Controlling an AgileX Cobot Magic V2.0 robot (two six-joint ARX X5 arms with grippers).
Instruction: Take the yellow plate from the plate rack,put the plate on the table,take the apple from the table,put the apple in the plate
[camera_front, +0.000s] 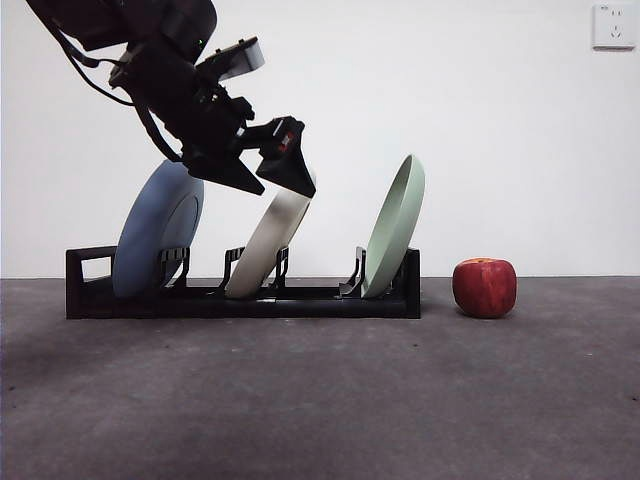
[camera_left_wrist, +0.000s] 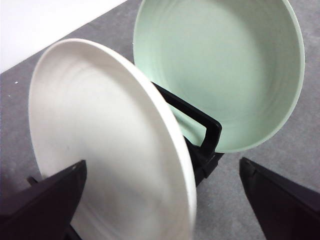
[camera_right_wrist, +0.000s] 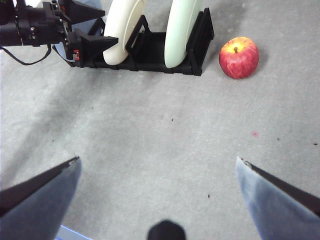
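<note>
On the dark grey table (camera_front: 320, 400), one black plate rack (camera_front: 240, 298) holds three plates, the yellow plate (camera_front: 268, 248) mid-rack between the open left gripper's (camera_front: 262, 178) jaws, one apple (camera_front: 485, 288) beside; right gripper (camera_right_wrist: 160, 172) open.

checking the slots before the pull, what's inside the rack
Three plates stand in the rack: a blue plate at the handle end, the yellow plate in the middle, a green plate nearest the apple. The left gripper hides the yellow plate's top edge.
</note>
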